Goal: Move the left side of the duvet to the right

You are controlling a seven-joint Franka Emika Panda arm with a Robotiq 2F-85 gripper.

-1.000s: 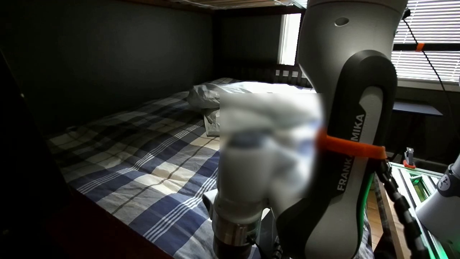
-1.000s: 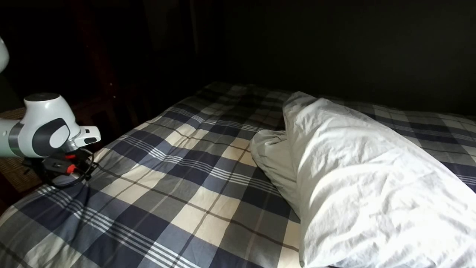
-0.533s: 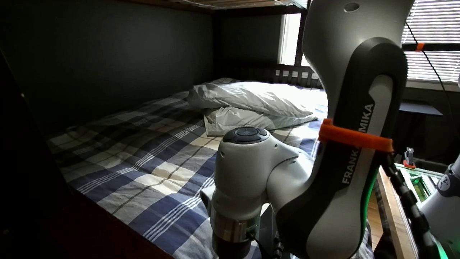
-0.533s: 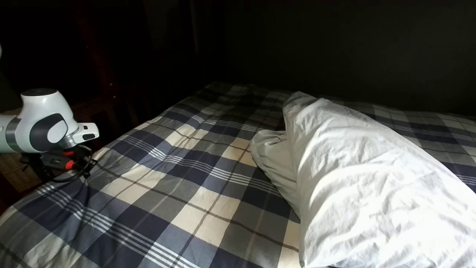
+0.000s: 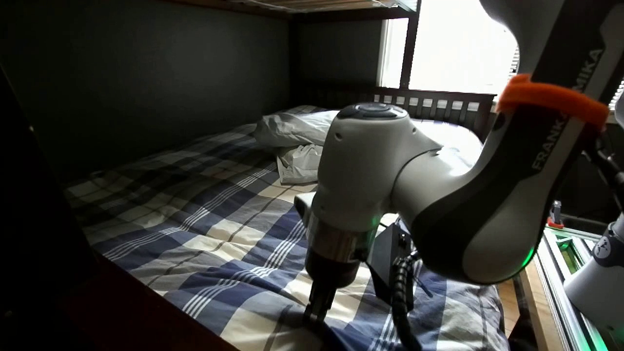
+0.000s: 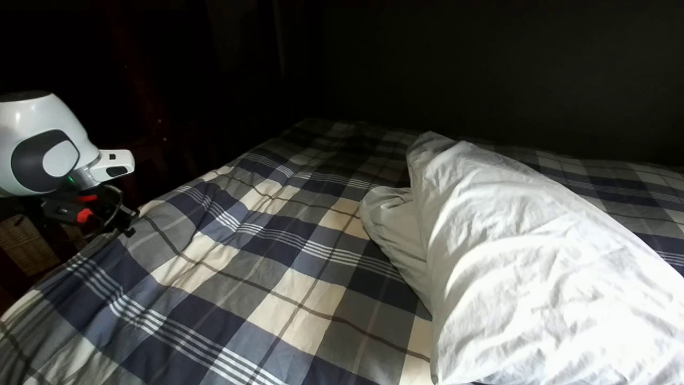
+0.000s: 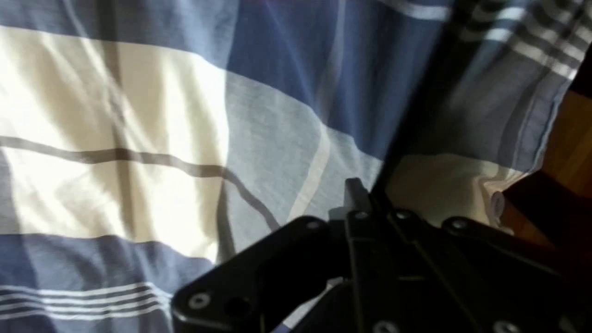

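Raised since half a second ago: the white-and-black jointed robot arm [image 5: 438,195], sitting higher in both exterior views, with fresh wrinkles drawn up in the soft duvet [image 5: 234,234] of navy-blue, grey and cream plaid. From where I stand, the duvet lies spread toward the dark slatted headboard [image 5: 448,93], a rumpled white cloth pillow [image 6: 523,251] resting on it. The black two-fingered gripper [image 7: 368,196] has its jaws drawn together at a gathered fold, apparently pinching the duvet. Progress, as judged: the grasp seems made and the pull begun; left to do are carrying this part across and letting it down. Whether this is the named left side, I cannot tell.
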